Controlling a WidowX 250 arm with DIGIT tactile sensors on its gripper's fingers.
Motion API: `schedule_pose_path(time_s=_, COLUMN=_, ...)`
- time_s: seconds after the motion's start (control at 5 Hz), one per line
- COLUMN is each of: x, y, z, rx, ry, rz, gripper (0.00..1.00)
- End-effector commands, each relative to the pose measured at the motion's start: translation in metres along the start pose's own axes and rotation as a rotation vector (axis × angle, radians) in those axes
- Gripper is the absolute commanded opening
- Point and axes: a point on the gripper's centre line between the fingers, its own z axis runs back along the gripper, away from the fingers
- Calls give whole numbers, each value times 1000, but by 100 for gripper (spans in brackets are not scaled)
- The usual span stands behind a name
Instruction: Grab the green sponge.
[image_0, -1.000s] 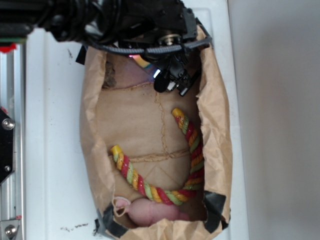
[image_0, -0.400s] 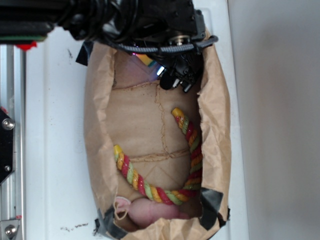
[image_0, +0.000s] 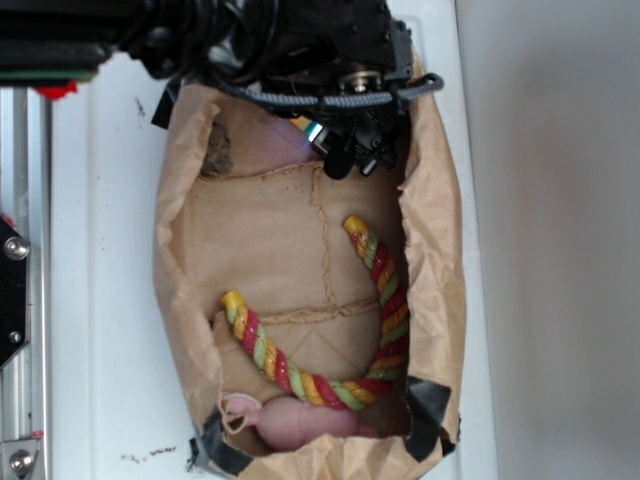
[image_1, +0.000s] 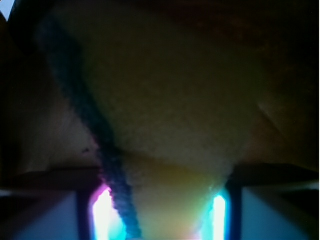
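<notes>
Exterior view evenly bright and sharp; wrist view dim, blurred, with coloured glare at bottom

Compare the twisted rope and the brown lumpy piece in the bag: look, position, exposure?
Colour: the rope is red, yellow and green twisted strands; the brown lumpy piece is one dull brown.
Shape: the rope is a long U-shaped curve; the lumpy piece is a small compact clump.
Position: the rope fills the lower half of the paper bag, fully exposed; the lumpy piece sits top left, partly tucked under the bag's edge.
Both lie inside the bag, clear of the gripper.
</notes>
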Motion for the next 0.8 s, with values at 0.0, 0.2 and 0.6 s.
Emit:
schedule_pose_path(time_s=0.0, x=15, y=20, z=22, rx=-34, ry=-45, rz=44, gripper=0)
schedule_pose_path(time_s=0.2, x=0, y=16, z=51, rx=-105, ry=-41, rz=-112, gripper=0)
schedule_pose_path(time_s=0.6, x=-12, y=21, z=99, rx=-192, ry=-55, rz=-288, gripper=0)
